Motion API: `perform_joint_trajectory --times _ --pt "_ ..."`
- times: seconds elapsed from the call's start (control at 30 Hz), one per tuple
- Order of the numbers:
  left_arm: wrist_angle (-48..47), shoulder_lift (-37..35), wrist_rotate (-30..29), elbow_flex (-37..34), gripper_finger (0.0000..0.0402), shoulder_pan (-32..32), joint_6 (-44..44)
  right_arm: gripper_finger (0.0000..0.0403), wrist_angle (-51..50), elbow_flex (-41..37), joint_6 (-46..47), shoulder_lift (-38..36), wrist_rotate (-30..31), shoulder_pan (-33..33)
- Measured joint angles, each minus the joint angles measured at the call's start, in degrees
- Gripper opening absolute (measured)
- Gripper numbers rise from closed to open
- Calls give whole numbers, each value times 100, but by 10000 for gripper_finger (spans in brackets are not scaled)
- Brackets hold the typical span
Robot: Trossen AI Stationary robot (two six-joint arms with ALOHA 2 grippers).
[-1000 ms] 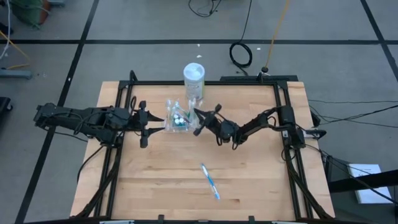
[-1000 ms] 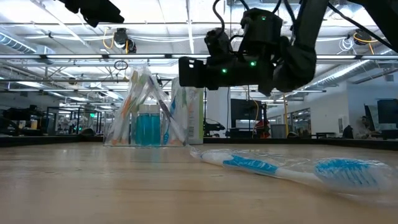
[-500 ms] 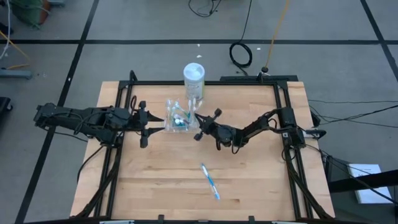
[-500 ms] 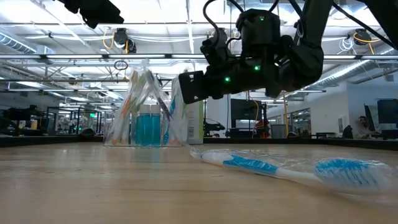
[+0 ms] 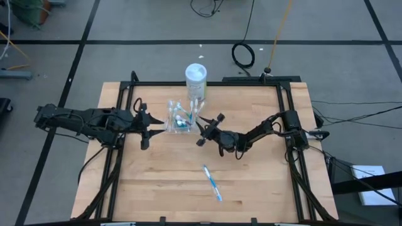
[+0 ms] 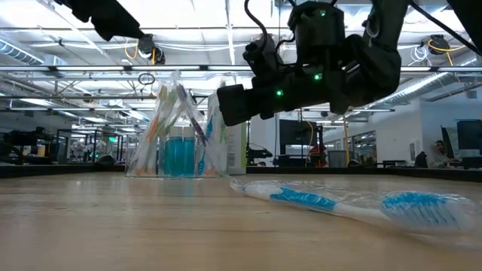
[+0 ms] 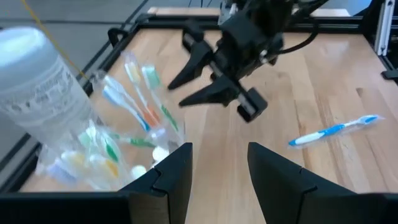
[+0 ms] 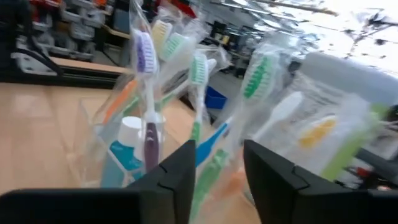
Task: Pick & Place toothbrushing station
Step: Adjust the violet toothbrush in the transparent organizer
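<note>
The clear plastic cup [image 5: 179,119] stands on the table's far middle, with several toothbrushes [image 8: 146,74] leaning upright in it and a blue tube [image 8: 127,158] among them. One blue and white toothbrush [image 5: 212,182] lies flat near the front edge, in a clear wrapper. My right gripper [image 5: 200,132] hovers just right of the cup, open, its fingers pointing at the cup with nothing between them. My left gripper [image 5: 149,125] waits open just left of the cup, above the table.
A tall white canister [image 5: 196,78] stands right behind the cup at the far edge. Black frame rails [image 5: 286,113] run along the table's left, right and far sides. Bare wood lies between the cup and the loose toothbrush.
My right gripper has shifted a little toward the table's near edge beside the cup and has turned a little, its fingertips now about level with its wrist. The cup and the loose toothbrush lie as before.
</note>
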Motion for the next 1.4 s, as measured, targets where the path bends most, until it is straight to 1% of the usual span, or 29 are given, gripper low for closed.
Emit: perform_joint_trajectory --times 0.1,0.17,0.33,0.5,0.6,0.67,0.73,0.83,0.9,0.93,0.97,1.0,1.13,1.2,1.33,1.4 --pt "-105 0 0 0 161 -1 -199 150 19 0 -349 -4 496 212" --pt "-163 1 1 0 161 0 -278 161 8 0 -611 -4 678 379" --pt "-256 0 0 -83 161 -2 -415 166 2 0 -777 -4 634 766" --pt "-7 65 -2 -617 161 -1 -462 142 324 0 -1020 -5 628 875" --pt "765 271 -131 -1125 161 -2 -581 113 354 2 -1025 -15 623 871" --pt "1333 425 -219 -1411 156 2 -719 87 333 1 -1026 -15 622 866" --pt "1814 648 -449 -1555 138 16 -822 56 356 2 -1027 -15 621 866" --pt "2019 1009 -884 -1600 85 63 -1146 12 345 2 -1102 -15 616 871" --pt "2204 1203 -943 -1593 37 91 -1054 7 354 2 -1181 -15 618 881" --pt "2319 1297 -931 -1593 19 103 -940 11 354 2 -1179 -15 634 884" --pt "2486 1415 -933 -1593 11 114 -904 13 350 2 -1179 -15 628 884" --pt "2670 1541 -981 -1593 11 141 -902 14 346 2 -1179 -15 622 884" --pt "3117 1993 -1489 -1591 10 338 -919 3 349 2 -1179 -15 623 886" --pt "3226 2133 -1482 -1552 4 467 -1028 2 350 2 -1192 -15 623 886" --pt "3240 2258 -1517 -1336 6 628 -1033 2 348 2 -1187 -15 623 886" --pt "3253 2304 -1356 -1211 3 675 -987 1 351 2 -1192 -15 621 886"
